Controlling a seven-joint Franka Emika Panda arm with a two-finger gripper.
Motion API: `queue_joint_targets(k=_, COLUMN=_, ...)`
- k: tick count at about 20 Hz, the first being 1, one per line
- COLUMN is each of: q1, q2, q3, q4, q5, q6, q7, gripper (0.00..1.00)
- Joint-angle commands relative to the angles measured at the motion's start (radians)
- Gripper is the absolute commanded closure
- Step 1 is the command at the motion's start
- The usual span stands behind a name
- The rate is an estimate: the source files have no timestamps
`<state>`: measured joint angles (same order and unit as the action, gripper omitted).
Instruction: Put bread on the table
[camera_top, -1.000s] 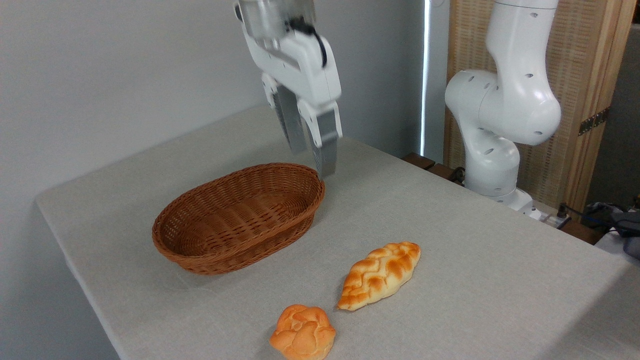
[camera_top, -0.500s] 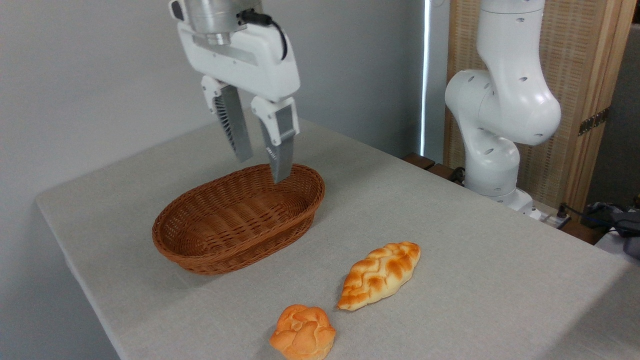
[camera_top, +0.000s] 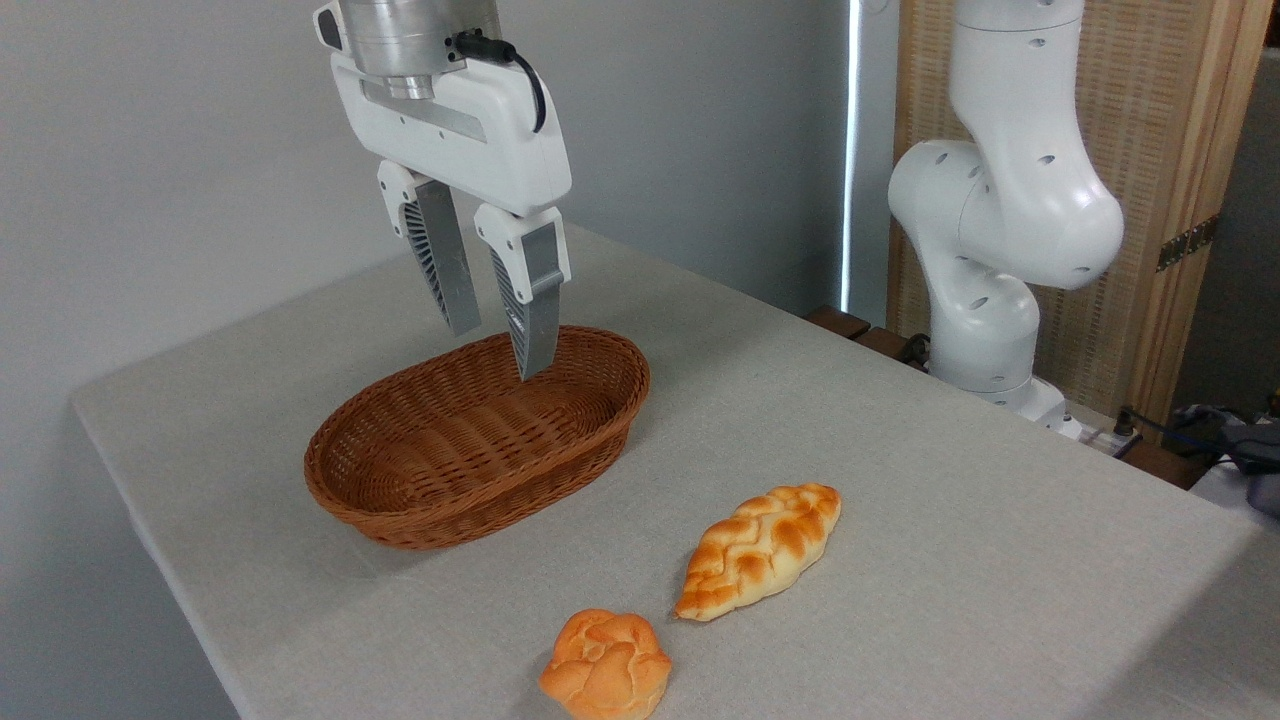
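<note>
The picture's top edge is cutting off the white robot arm (camera_top: 1010, 200) above its gripper (camera_top: 498, 345) and at its upright link. The small round knotted orange bun (camera_top: 606, 665) is losing its lower edge at the bottom border. The large table covered in light grey cloth (camera_top: 950, 520) is running out of frame at right and bottom.

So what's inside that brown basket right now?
Nothing visible: the wicker basket shows only bare weave. Its near wall hides a strip of floor. The gripper hangs open above it.

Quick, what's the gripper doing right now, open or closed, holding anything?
Gripper: open, holding nothing, above the brown oval wicker basket.
</note>
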<state>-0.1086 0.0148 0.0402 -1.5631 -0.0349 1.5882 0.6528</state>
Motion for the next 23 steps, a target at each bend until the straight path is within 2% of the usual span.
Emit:
queue_joint_targets(k=1, q1=0.05, q2=-0.01, q3=-0.049, q4=-0.003, q5=0.003, q6=0.003, q7=-0.004, gripper=0.0)
queue_joint_targets(k=4, q1=0.05, q2=-0.025, q3=-0.048, q4=-0.021, q5=0.013, q6=0.001, q7=0.051, gripper=0.0)
queue_joint_targets(k=23, q1=0.052, q2=-0.042, q3=-0.037, q4=-0.025, q5=0.007, q6=-0.007, q7=0.048, gripper=0.0)
